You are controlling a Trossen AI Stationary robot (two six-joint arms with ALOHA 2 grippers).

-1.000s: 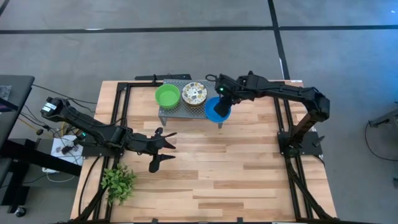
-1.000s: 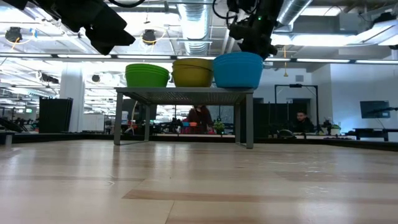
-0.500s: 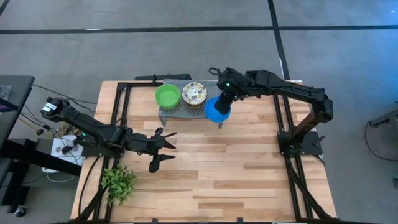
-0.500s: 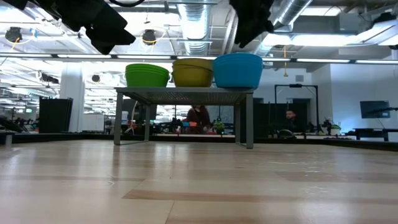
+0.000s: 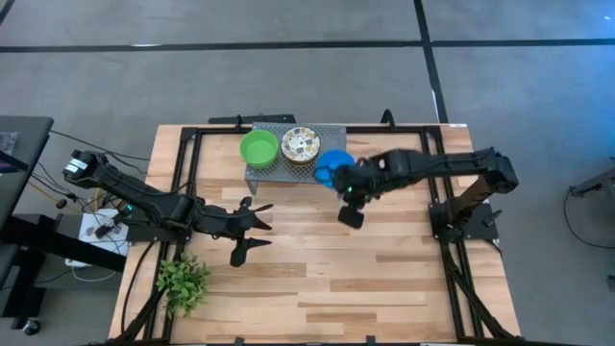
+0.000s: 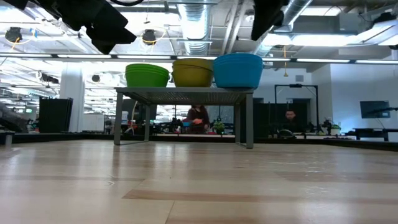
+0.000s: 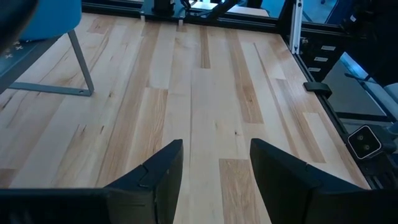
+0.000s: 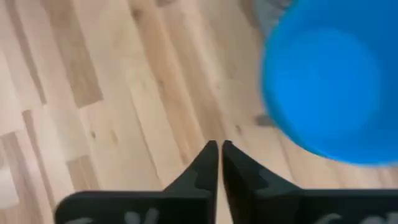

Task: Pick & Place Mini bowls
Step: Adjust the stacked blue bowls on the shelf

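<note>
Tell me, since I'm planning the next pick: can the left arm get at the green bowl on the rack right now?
Probably yes. The left gripper hangs open over bare table, the green bowl sits at the rack's near end, and the right gripper, shut, is off beyond the blue bowl.

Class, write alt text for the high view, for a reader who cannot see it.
Three mini bowls, a green bowl, a white patterned bowl and a blue bowl, sit in a row on a small grey metal stand on a wooden table. The right gripper is shut and empty beside the stand; the left gripper waits open near a small plant.
</note>
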